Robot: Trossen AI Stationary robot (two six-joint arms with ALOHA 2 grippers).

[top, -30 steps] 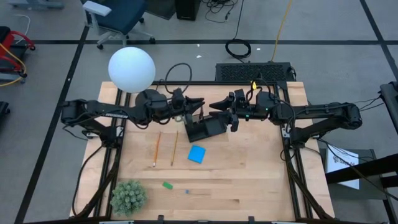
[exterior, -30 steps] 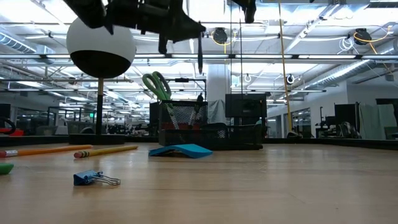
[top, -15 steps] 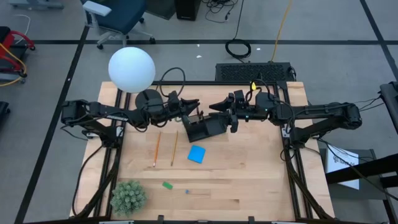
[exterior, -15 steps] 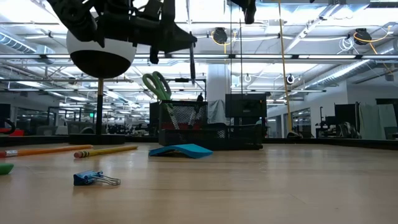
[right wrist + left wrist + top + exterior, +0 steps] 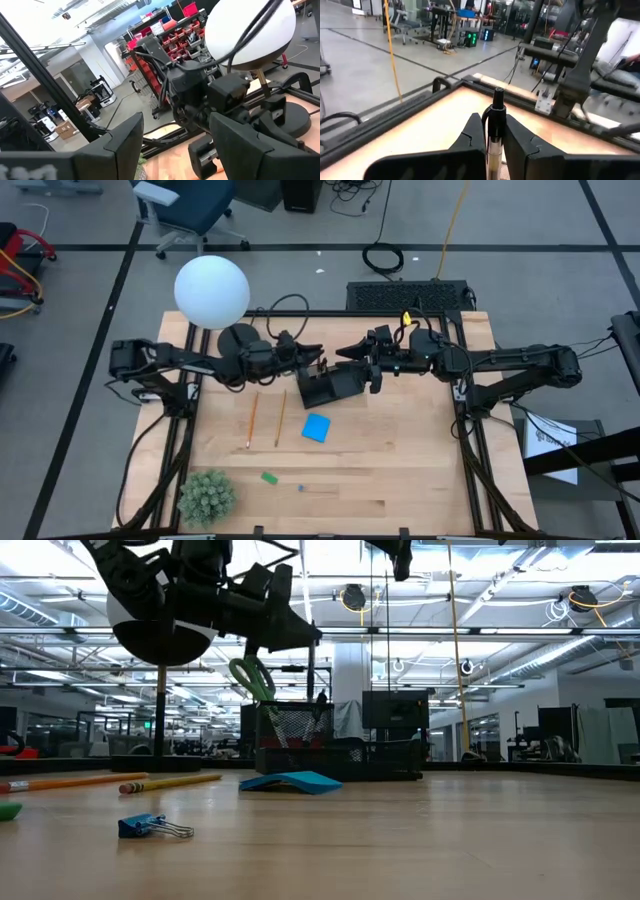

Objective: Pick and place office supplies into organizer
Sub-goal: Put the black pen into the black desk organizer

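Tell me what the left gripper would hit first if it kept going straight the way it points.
Probably the right arm. The left gripper, shut on a pen, points toward the right gripper, with the organizer's tall mesh cup below; heights are hard to judge.

Both tools crowd the organizer [image 5: 331, 386] from opposite sides, the left tool [image 5: 316, 361] gripping a pen [image 5: 495, 131]. The surface [image 5: 400, 460] beyond the note pad [image 5: 316, 427] appears open.

Robotics lab or workshop. Grey tiled floor [image 5: 80, 300] with black cables [image 5: 384, 258] trailing beside the pale wooden surface [image 5: 400, 450]. Blue wheeled office chair [image 5: 190, 205] parked behind. Open hall beyond: exposed ceiling trusses [image 5: 500, 630], red parts-bin racks [image 5: 175, 30], yellow hanging cable [image 5: 392, 50], equipment stands.
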